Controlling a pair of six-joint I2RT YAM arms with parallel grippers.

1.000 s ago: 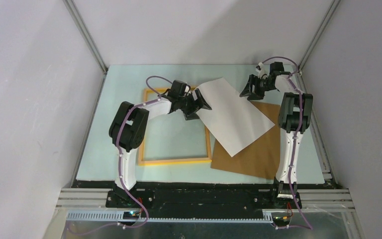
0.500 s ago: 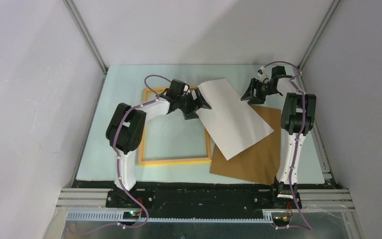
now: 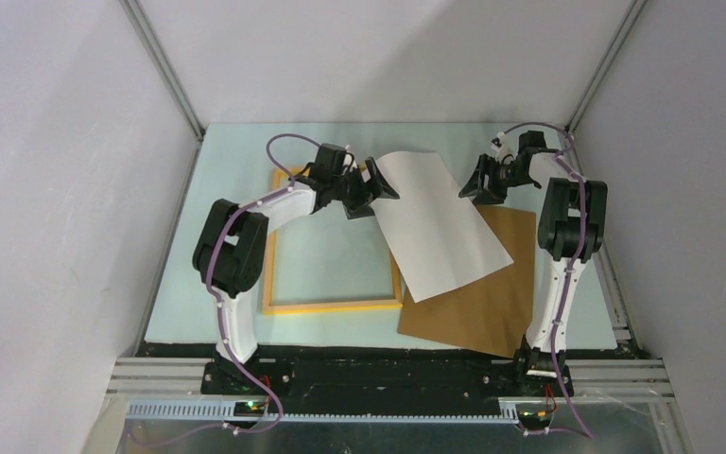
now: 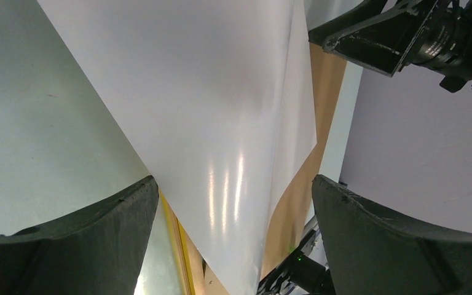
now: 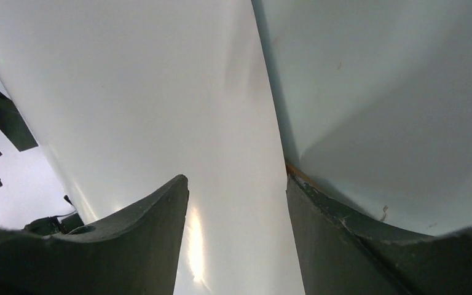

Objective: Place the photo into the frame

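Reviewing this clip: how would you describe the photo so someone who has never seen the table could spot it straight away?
On the pale green table, look just right of the yellow-orange frame. The photo is the skewed sheet covering part of the frame's right side and part of the brown board. It alone is plain glossy white, its printed side not showing.

The photo [image 3: 440, 222] shows only its blank white back, so the printed side can't be seen. The sheet covers the frame [image 3: 331, 305] at its far right corner and hides the part of the brown board [image 3: 477, 303] towards the tabletop's far edge. From above, I can't tell whether the left end effector [image 3: 378, 194] touches the sheet. In both wrist views the fingers [image 4: 67, 246] are cut off at the bottom edge.
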